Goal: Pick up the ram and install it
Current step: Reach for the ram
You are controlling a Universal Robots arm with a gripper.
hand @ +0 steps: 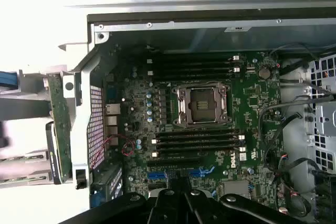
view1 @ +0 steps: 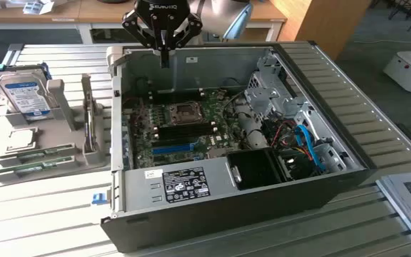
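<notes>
Hanging in the upper middle of the exterior view, the gripper (view1: 164, 60) is pressing its fingers together on nothing, just above the back wall of the open case (view1: 348, 160). In the wrist view the gripper (hand: 176, 200) is looking straight down on the board, over the socket (hand: 201, 106) and the black slots (hand: 194, 141).

The ram (view1: 40, 155) is lying flat in the grey holder (view1: 66, 101) at the lower left of the exterior view, well apart from the gripper and outside the case. A second stick (view1: 23, 170) is lying just beside it.

Several things are looking risky from here. Fingers this tightly shut are going to knock the ram rather than straddle it unless they part before reaching it. The two sticks are sitting so near each other that a slightly offset grip is likely to be catching the wrong one, or both. The hard drive (view1: 23, 96) is standing tall in the holder between gripper and ram, and the case wall is rising right under the fingers, so a low path across is inviting a bump. The ram is looking thin, so a skewed pinch is risking a tilt in the fingers. A tilted stick is then missing its narrow slot, jamming on it or pushing on the open socket close by.
</notes>
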